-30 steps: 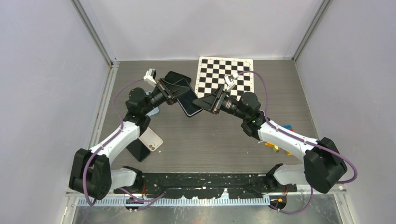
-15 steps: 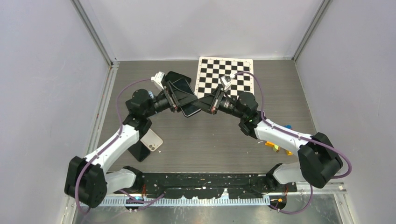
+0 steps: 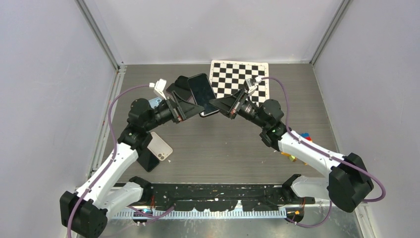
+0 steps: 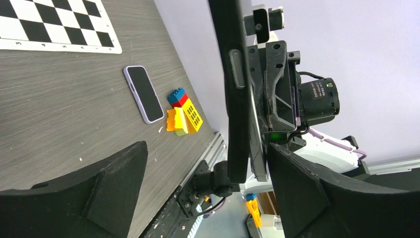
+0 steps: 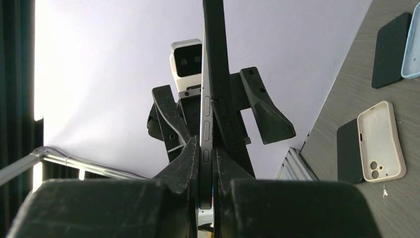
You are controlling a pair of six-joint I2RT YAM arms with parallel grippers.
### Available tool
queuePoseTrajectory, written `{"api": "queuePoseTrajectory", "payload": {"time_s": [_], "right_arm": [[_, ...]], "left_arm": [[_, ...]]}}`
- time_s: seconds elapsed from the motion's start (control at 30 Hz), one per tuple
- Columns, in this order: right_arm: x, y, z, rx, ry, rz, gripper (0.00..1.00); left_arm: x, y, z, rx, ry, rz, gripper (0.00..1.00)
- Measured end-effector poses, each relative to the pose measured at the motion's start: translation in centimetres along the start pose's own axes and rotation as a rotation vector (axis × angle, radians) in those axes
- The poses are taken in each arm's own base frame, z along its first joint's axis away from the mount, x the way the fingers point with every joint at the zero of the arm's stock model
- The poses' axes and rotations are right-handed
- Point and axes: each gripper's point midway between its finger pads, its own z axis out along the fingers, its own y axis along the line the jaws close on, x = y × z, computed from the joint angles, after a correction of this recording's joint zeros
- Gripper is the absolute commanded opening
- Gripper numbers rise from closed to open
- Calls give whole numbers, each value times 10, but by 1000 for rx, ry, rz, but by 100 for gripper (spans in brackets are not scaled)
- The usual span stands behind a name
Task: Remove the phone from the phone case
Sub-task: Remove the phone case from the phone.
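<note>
Phone [image 3: 200,90] is held in the air above the far middle of the table [image 3: 223,148], screen upward in the overhead view, just left of the checkerboard sheet [image 3: 239,79]. The right gripper [image 3: 214,105] reaches in from the right and is clamped on the phone's near end. Its own camera shows both fingers [image 5: 190,163] pressed flat against the two faces, with the handset edge-on between them. The left gripper [image 3: 190,106] faces it from the left with its jaws spread wide. Its two black fingers [image 4: 99,198] stand well apart on either side of the phone and touch neither face. From that wrist the phone's edge looks thick and black, with a moulded button cover, but the phone case [image 4: 236,64] is partly peeled off it at the gripped end. A dark empty case [image 3: 177,84] lies flat on the table just left of the held phone, with a pale blue case [image 3: 154,101] beside it. Nearer, on the left, a beige case [image 3: 160,147] lies hollow side up, partly over a black slab [image 3: 146,159]. On the right side, a phone with a lilac rim [image 4: 143,93] lies screen up beside a small heap of toy bricks [image 4: 182,110].
</note>
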Motion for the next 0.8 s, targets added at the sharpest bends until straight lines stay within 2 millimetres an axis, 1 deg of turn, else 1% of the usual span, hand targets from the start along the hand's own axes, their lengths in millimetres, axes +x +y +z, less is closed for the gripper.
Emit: {"api": "queuePoseTrajectory", "payload": {"time_s": [0.03,0.1,0.27,0.4,0.5,0.63,0.8], "right_arm": [[0,-1,0,7,-2,13,1],[-1,-5,1,24,-7,39,1],[-3,-11,1,55,-22,75,1],[-5,-15,1,72,-35,87,1],[-8,-19,1,87,-48,99,1],[-17,-20,-2,83,-69,117,1],[-31,-13,-6,43,-102,125,1]], "left_arm": [[1,1,0,-2,3,2,87],[1,1,1,0,8,2,86],[4,1,1,7,26,0,95],[5,-1,0,16,24,8,96],[6,-4,-4,25,18,18,87],[6,-8,-8,36,12,40,72],[6,-7,-8,35,13,49,68]]}}
